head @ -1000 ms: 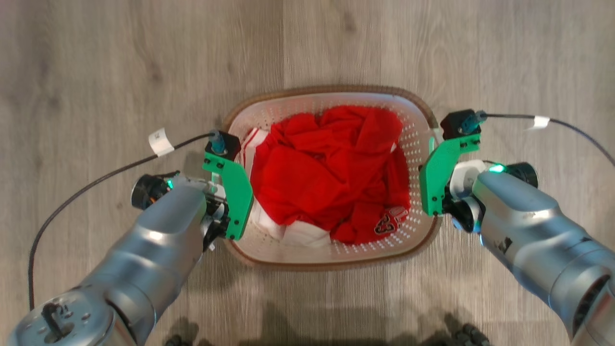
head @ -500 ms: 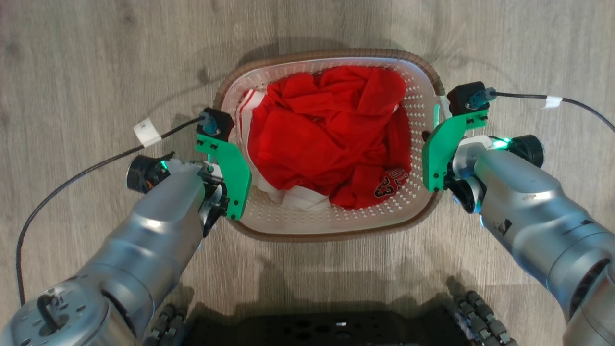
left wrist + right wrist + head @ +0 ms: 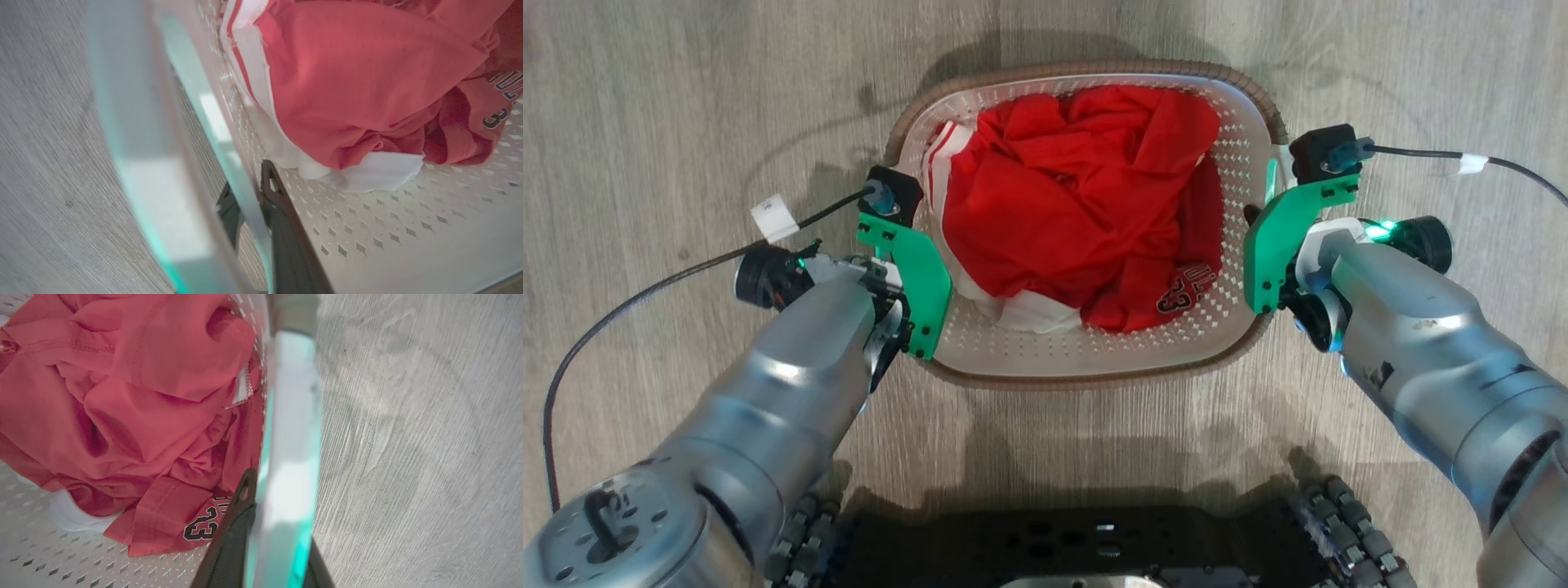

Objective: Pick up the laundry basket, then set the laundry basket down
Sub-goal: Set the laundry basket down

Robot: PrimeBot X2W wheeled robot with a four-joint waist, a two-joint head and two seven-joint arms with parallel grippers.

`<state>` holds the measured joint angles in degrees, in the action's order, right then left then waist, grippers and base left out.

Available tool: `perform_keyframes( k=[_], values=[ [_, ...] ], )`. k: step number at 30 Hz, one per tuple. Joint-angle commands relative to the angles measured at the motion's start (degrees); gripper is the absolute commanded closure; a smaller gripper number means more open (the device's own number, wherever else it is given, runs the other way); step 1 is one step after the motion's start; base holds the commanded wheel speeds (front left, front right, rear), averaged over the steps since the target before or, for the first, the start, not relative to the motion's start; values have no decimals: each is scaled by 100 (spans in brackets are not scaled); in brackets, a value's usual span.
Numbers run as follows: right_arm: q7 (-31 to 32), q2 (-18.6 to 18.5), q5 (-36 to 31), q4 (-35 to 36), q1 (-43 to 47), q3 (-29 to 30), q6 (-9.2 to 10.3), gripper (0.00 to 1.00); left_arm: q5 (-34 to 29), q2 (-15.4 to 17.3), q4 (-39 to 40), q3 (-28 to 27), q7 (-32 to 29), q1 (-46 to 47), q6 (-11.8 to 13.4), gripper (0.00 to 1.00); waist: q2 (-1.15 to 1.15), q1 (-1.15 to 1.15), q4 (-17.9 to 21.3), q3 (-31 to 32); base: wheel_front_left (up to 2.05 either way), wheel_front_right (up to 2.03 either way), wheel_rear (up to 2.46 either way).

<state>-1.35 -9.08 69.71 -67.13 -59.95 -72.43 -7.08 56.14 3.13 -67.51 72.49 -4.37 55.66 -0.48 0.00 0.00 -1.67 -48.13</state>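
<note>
The left gripper (image 3: 248, 184) clamps the laundry basket's (image 3: 1078, 359) left wall, the right gripper (image 3: 278, 514) its right wall; the basket, holding red clothing (image 3: 1078, 212), is between them over the wooden floor (image 3: 645, 106).

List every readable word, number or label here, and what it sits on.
"23": black numerals on the red jersey in the laundry basket.
Letters above it: partly folded away, unreadable.
White cable tags: too small to read.
</note>
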Motion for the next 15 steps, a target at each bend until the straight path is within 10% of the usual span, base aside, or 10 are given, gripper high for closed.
perform_keyframes(
  k=[1, 15],
  values=[
    [-61, 148, -54, 47, 158, -71, -41, 100, -194, -25, 133, 53, 152, 107, -17, 100, 0, 0, -5, -49, 0, 0, 0],
    [-213, 155, -79, -23, 113, -78, -41, 100, -180, -25, 104, 71, 284, 211, 86, 100, 0, 0, -48, -230, 0, 0, 0]
  ],
)
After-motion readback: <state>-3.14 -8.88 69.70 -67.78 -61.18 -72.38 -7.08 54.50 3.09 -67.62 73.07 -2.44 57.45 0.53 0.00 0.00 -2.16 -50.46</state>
